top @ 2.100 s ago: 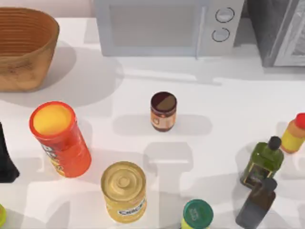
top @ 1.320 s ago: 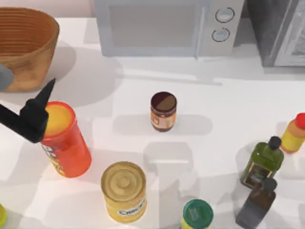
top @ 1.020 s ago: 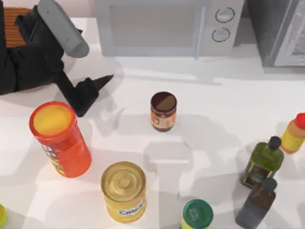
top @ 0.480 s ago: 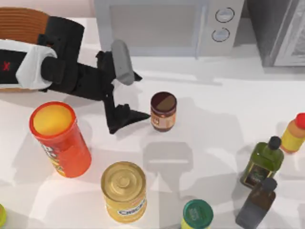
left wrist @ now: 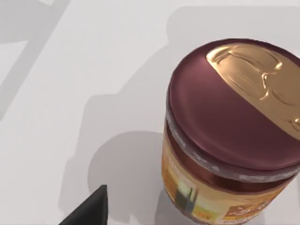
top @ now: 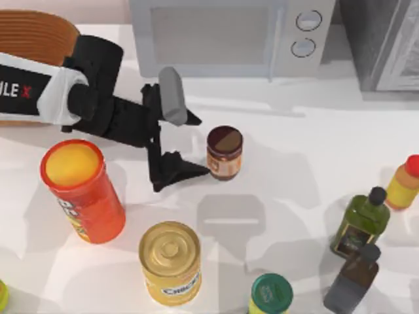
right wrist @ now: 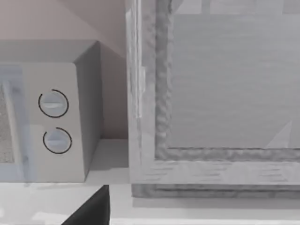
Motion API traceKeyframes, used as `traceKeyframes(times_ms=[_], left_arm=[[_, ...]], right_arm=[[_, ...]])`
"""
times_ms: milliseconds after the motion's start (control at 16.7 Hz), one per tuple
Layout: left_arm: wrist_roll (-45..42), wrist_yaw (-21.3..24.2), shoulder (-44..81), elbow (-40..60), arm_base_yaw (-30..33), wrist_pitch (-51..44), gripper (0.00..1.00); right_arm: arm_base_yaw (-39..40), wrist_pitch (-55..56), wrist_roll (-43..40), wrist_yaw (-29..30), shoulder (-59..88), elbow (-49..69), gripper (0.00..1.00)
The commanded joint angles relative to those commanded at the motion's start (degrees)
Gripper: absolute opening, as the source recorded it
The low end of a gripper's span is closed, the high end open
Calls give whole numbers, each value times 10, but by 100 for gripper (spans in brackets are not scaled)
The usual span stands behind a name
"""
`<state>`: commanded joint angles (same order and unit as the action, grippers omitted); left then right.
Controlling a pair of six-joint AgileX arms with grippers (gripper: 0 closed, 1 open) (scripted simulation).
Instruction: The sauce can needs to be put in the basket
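Note:
The sauce can [top: 224,152], small with a dark brown top and orange-brown label, stands upright mid-table. My left gripper [top: 200,146] reaches in from the left and is open, its two black fingertips just left of the can, one on the far side and one on the near side. The left wrist view looks down at the sauce can [left wrist: 234,136] with one fingertip [left wrist: 89,211] beside it. The wicker basket [top: 33,26] sits at the far left corner, partly hidden by my left arm. My right gripper [right wrist: 91,211] is parked, facing the microwave.
A tall red-orange canister [top: 82,190] and a gold-topped yellow can [top: 170,261] stand near the front left. A green-lidded can [top: 272,294], two dark bottles [top: 361,222] and a yellow bottle [top: 404,182] are at the right. A microwave [top: 222,36] lines the back.
My left arm swung in from the front left, passed over the basket and came right to the sauce can. The can has not moved.

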<state>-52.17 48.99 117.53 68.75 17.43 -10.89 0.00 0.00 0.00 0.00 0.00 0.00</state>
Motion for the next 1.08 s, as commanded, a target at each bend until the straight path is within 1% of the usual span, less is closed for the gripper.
traceKeyframes(times_ms=[240, 600, 720, 960, 1080], left_arm=[[24, -8, 17, 26, 18, 13, 100], [81, -35, 82, 44, 70, 99, 100], [86, -38, 94, 39, 74, 120, 100], [87, -38, 96, 38, 74, 122, 100], [87, -38, 96, 38, 74, 122, 85]], right_arm=[[0, 0, 0, 0, 0, 0, 100], [0, 0, 0, 0, 0, 0, 100], [0, 0, 0, 0, 0, 0, 100], [0, 0, 0, 0, 0, 0, 100], [0, 0, 0, 0, 0, 0, 100]])
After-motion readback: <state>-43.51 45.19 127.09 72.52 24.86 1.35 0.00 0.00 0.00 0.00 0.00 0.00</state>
